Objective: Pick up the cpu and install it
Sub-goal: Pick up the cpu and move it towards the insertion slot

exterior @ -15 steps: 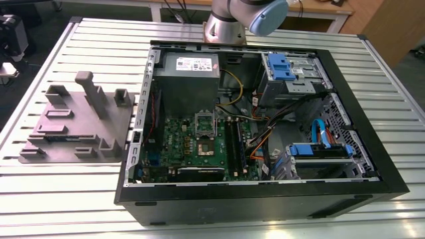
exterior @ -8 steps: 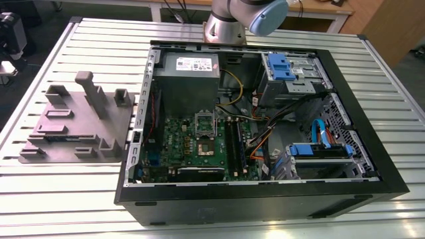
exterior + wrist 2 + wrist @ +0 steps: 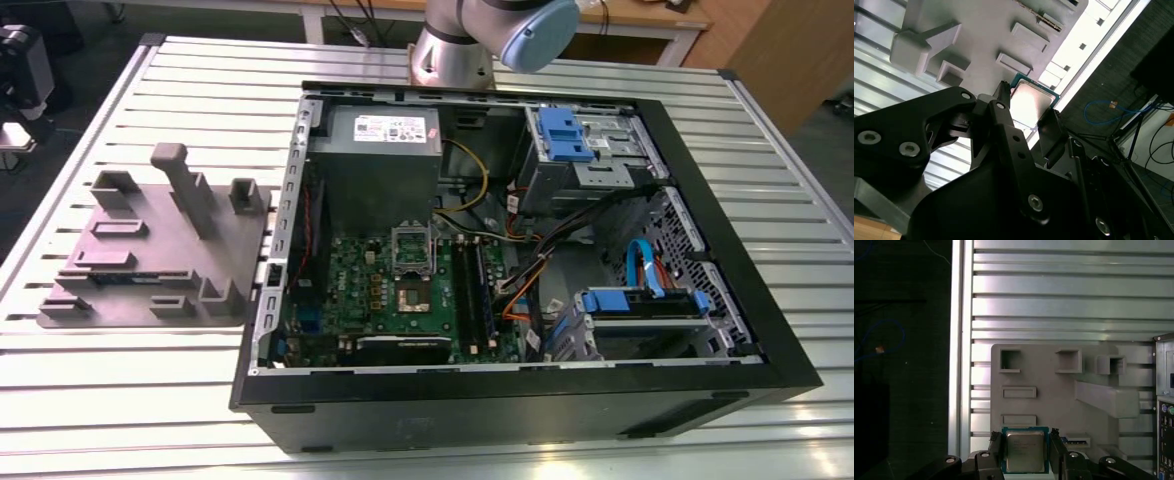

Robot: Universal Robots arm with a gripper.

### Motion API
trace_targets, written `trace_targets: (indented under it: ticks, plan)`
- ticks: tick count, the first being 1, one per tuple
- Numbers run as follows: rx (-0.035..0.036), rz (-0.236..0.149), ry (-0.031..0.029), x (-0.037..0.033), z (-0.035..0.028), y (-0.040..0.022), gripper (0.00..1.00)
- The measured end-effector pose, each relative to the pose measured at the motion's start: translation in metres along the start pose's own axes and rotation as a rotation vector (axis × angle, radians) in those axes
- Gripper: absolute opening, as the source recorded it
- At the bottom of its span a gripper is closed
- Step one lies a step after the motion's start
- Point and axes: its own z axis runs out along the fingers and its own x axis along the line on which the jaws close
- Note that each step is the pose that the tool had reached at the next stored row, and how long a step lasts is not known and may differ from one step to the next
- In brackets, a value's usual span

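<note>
Table (image 3: 174,90) carries the holder (image 3: 147,250) at the exterior view's left. The open computer case (image 3: 534,405) is just beside it, to the right. In the case, the circuit board (image 3: 354,290) lies on the floor, with the metal box (image 3: 380,150) behind it and the drive cage (image 3: 587,150) at the exterior view's right. The chip (image 3: 1025,452) sits between the fingers of the gripper (image 3: 1025,440), above the holder.

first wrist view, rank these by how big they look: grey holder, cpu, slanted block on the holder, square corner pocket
1. grey holder
2. cpu and slanted block: they look about alike, and the cpu sits nearer the camera, so no ranking between them
3. corner pocket
</note>
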Motion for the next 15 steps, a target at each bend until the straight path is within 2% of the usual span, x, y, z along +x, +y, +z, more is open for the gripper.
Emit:
trace_targets:
  ticks: [6, 15]
  plan:
    - [0.0, 0.0, 0.003, -0.001, 0.0001, 0.0, 0.47]
    - [0.0, 0.0, 0.0032, -0.0011, -0.001, 0.0001, 0.47]
